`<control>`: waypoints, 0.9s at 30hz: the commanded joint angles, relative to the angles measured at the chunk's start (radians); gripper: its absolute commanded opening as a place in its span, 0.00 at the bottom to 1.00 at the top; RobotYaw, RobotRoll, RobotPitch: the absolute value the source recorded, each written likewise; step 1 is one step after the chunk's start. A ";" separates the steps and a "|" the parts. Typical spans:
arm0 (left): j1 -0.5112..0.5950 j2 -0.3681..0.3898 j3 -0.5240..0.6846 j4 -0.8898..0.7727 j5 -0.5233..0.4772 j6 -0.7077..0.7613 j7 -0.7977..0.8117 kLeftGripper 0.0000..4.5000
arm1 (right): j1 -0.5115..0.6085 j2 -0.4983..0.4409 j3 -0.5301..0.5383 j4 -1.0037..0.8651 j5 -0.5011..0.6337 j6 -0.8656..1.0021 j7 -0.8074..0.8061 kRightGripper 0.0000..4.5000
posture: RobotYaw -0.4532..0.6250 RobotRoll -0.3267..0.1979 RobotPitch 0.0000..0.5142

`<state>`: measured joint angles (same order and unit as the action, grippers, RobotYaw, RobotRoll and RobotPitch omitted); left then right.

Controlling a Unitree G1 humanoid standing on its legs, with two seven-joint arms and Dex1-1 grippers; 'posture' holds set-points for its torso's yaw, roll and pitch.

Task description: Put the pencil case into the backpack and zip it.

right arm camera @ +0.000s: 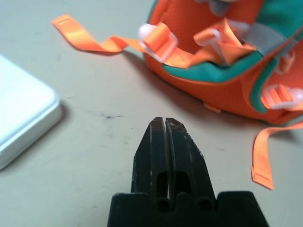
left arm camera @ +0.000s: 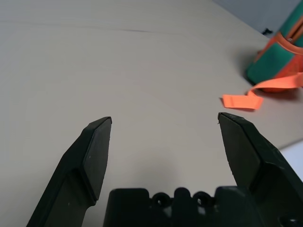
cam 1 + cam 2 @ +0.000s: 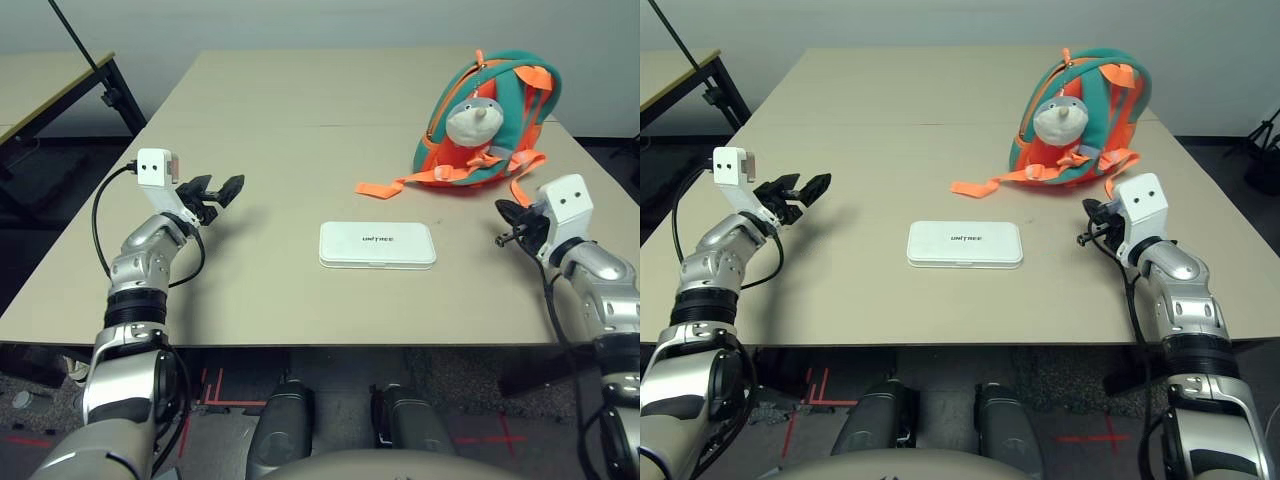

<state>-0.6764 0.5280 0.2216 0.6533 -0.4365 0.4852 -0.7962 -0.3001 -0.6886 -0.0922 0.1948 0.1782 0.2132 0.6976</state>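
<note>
On the beige surface (image 3: 270, 110), toward the far right: small teal-and-orange backpack (image 3: 490, 125) with a grey-white plush head, orange straps trailing forward. Nearer, at centre: flat white rectangular pencil case (image 3: 377, 244), lying apart from both arms. Left gripper (image 3: 218, 190) spread wide, holding nothing. Right gripper (image 1: 166, 124) clenched on nothing, just short of the backpack.

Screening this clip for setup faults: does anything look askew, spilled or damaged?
Nothing stands out. The pencil case lies flat and square on the table; the backpack sits behind it, one orange strap trailing loose toward the case.
</note>
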 commanded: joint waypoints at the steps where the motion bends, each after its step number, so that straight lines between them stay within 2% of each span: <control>1: -0.035 0.014 -0.028 0.025 -0.072 0.173 -0.199 1.00 | -0.016 -0.012 0.050 -0.035 -0.023 0.044 0.042 0.01 | 0.52 0.62 0.03; 3: -0.067 0.010 0.007 0.046 -0.180 0.372 -0.310 1.00 | -0.037 -0.008 0.063 -0.026 -0.028 0.044 0.053 0.01 | 0.52 0.62 0.04; 7: -0.110 0.002 -0.016 0.134 -0.136 0.383 -0.323 1.00 | -0.077 0.005 0.092 0.020 -0.055 0.022 0.063 0.01 | 0.52 0.62 0.05; 13: -0.138 0.027 -0.180 0.185 -0.066 0.487 -0.495 1.00 | -0.127 0.018 0.146 0.063 -0.093 -0.010 0.092 0.01 | 0.52 0.62 0.07; 18: -0.191 0.019 -0.280 0.265 0.016 0.461 -0.589 1.00 | -0.154 0.020 0.171 0.098 -0.119 -0.039 0.117 0.01 | 0.52 0.62 0.08; 20: -0.207 0.011 -0.297 0.286 0.045 0.406 -0.611 1.00 | -0.160 0.022 0.175 0.112 -0.127 -0.049 0.123 0.01 | 0.52 0.62 0.08; 24: -0.258 -0.005 -0.290 0.366 0.071 0.411 -0.612 1.00 | -0.160 0.029 0.179 0.122 -0.140 -0.065 0.128 0.01 | 0.52 0.62 0.09; 27: -0.278 -0.017 -0.340 0.415 0.127 0.418 -0.651 1.00 | -0.160 0.033 0.186 0.129 -0.147 -0.070 0.139 0.01 | 0.52 0.62 0.09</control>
<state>-0.9409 0.5216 -0.0835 1.0347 -0.3523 0.8990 -1.4228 -0.4519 -0.6575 0.0742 0.3161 0.0428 0.1543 0.8246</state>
